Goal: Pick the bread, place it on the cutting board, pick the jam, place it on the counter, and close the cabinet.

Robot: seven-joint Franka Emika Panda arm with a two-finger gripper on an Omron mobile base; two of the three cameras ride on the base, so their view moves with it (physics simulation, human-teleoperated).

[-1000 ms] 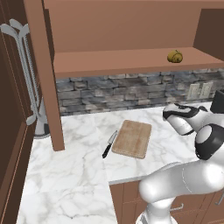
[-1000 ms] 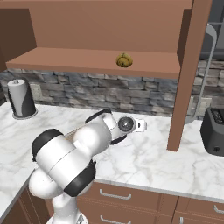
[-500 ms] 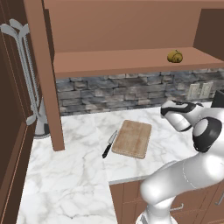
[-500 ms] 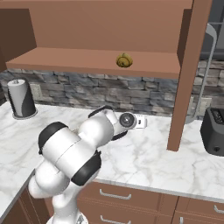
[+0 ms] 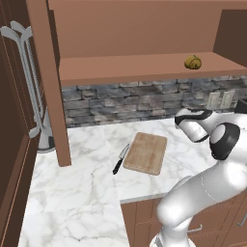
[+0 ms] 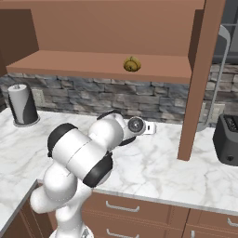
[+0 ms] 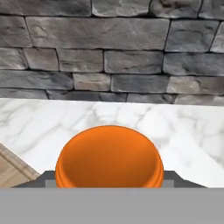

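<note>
One jam point(image 7: 109, 156) jar sits right at your gripper point(image 7: 109, 181), apparently clamped between the fingers above the counter point(image 7: 175, 127). One bread point(image 5: 193, 62) on the cabinet point(image 5: 144, 67) shelf at two o'clock; one cutting board point(image 5: 146, 153), one knife point(image 5: 120, 159) beside it.

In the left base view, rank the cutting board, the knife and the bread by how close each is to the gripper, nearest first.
1. Cutting board: on the counter, just left of the gripper.
2. Knife: beside the board's far-left edge, farther along the counter.
3. Bread: on the cabinet shelf above the gripper; its rank against the knife is uncertain.
</note>
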